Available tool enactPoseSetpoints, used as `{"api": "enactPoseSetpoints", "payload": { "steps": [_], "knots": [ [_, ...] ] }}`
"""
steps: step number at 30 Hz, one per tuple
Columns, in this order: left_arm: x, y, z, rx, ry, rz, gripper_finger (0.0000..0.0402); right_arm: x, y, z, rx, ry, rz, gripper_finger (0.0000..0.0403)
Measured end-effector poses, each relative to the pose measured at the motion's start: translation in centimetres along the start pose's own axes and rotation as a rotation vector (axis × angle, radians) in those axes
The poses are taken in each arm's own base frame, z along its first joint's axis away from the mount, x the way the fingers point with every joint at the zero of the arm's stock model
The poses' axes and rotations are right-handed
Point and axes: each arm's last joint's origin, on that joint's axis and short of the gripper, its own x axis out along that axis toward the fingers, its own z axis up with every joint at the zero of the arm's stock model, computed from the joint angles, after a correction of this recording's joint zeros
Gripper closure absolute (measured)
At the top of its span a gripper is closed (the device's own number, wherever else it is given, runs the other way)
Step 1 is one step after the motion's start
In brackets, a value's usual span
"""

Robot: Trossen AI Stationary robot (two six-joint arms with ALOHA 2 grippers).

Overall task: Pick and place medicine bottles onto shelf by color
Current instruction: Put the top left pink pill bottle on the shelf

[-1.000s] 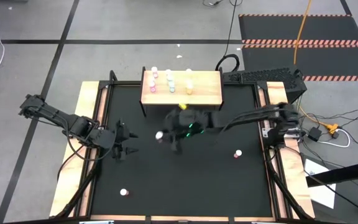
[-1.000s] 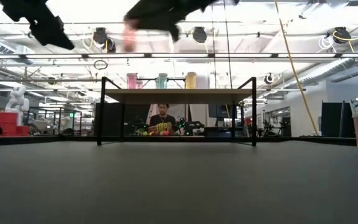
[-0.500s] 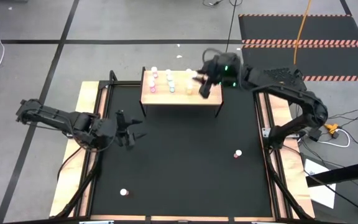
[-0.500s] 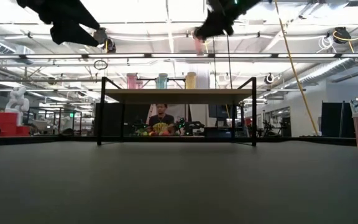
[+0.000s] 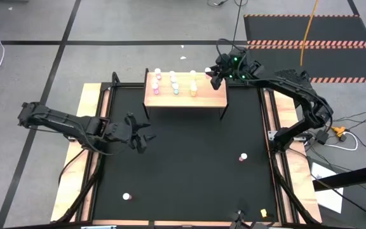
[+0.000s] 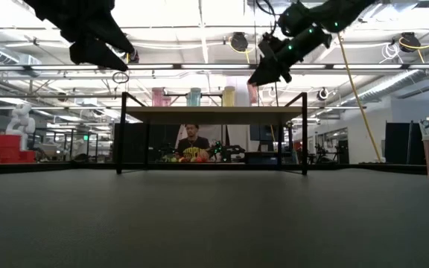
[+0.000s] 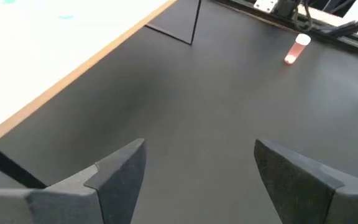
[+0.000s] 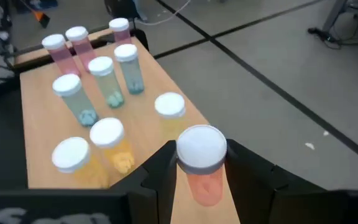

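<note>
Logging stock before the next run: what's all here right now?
Shelf: one, light wood on black legs, far end of the mat.
Pink bottles: three, on the shelf.
Blue bottles: three, on the shelf, beside the pink ones.
Yellow bottles: three, on the shelf, beside the blue ones.
Loose bottles: two, pinkish-orange, on the mat.
Held bottle: one, orange-pink, at the shelf's right end.
Mat: one, black.
Small item: one, yellow, near edge; cannot tell what.
Person: one, in the room behind.
Left gripper: open, over the mat.
Right gripper: shut on the held bottle.
</note>
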Motion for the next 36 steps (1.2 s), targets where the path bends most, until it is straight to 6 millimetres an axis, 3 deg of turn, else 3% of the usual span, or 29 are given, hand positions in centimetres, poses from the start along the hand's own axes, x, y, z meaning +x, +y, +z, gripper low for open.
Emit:
{"api": "enactPoseSetpoints", "payload": {
  "steps": [14,36],
  "knots": [
    [1.9,0.3,0.6,-0.011,-0.018,0.033,0.0103,1.0,-1.1,-3.7,0.032,0.015,-0.005,0.0284],
    [2.2,0.9,1.3,-0.024,-0.045,0.033,0.0103,0.9,-1.8,-3.3,0.061,-0.040,-0.024,0.0243]
  ]
}}
